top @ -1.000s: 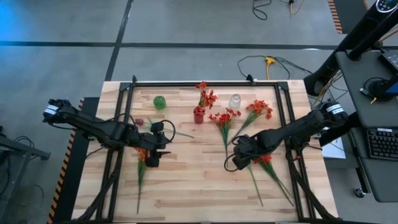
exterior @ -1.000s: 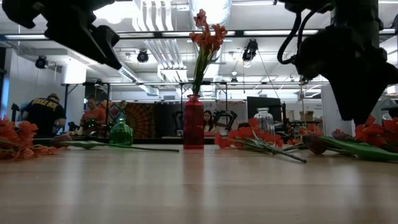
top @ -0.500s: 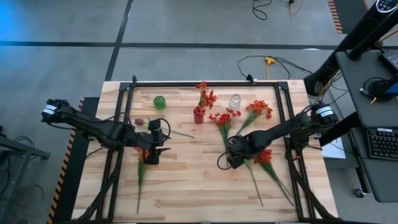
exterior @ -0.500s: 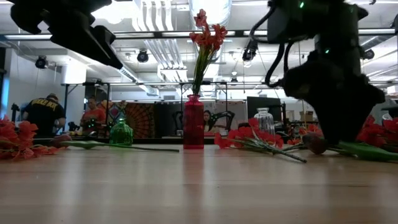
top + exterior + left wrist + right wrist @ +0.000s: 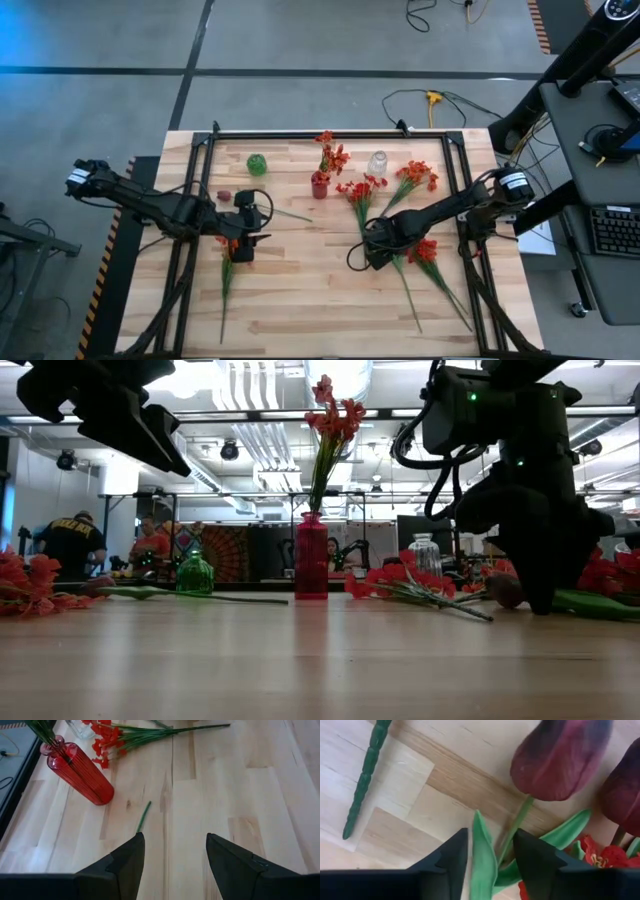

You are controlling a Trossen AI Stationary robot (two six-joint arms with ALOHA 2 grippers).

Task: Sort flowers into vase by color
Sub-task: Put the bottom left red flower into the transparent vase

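Note:
My right gripper (image 5: 491,832) points straight down right of the table's middle (image 5: 375,258), open. Its fingers stand on either side of the leaf and stalk of a dark maroon tulip (image 5: 560,757) that lies on the wood. A second maroon bloom (image 5: 622,790) lies beside it. My left gripper (image 5: 175,837) hangs open and holds nothing, above an orange flower (image 5: 228,262) lying at the left. A red vase (image 5: 319,185) at the back holds orange-red flowers (image 5: 331,155) upright. Orange-red flowers (image 5: 360,195) lie loose near it. My right gripper comes from above, with a green leaf (image 5: 482,855) and the tulip's stalk (image 5: 516,827) just below the bloom between its two fingers. The fingers lie across the stalk. Whether they touch the leaf or stalk I cannot tell. The tulip lies flat on the table.
A green vase (image 5: 257,165) and a clear glass vase (image 5: 378,163) stand along the back. More flowers lie at the right (image 5: 415,177) (image 5: 430,258). A maroon bud (image 5: 224,196) with a thin stalk (image 5: 144,816) lies near my left gripper. People show in the room beyond.
My right gripper has come down toward the table and a little toward its left edge, ending low over the maroon tulip.

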